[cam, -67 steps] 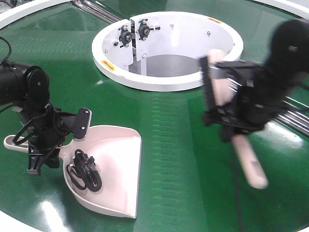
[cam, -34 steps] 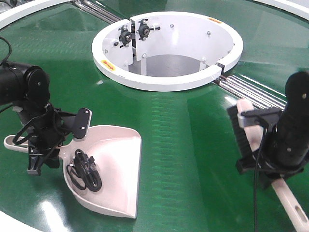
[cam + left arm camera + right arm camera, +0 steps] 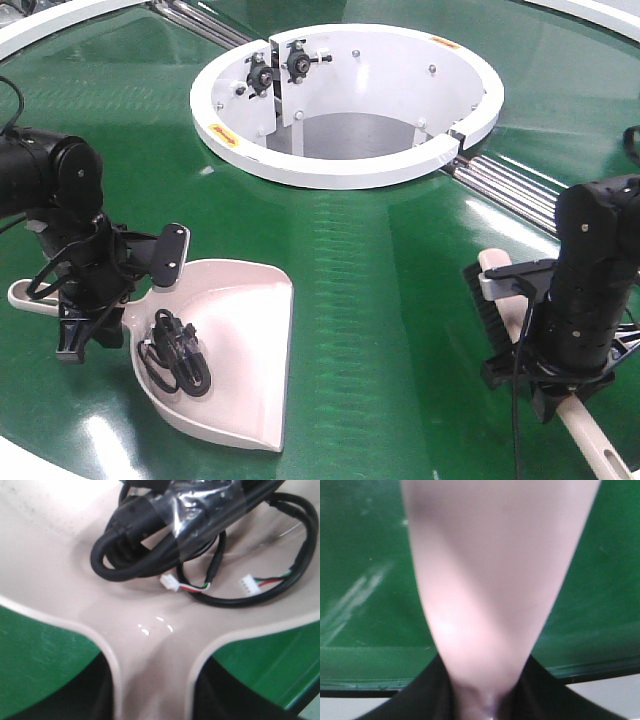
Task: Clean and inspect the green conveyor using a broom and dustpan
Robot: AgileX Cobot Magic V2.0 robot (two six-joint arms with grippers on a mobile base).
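Two white plugs (image 3: 170,582) on cable (image 3: 145,545) | dustpan (image 3: 55,565) | left wrist view only — front too small

Pale dustpan (image 3: 250,350) lies flat on the glossy green conveyor (image 3: 380,300), broom (image 3: 495,263) well apart.

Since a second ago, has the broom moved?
Yes. The broom has shifted down-frame and rightward, away from the white central ring, and is lower over the belt.
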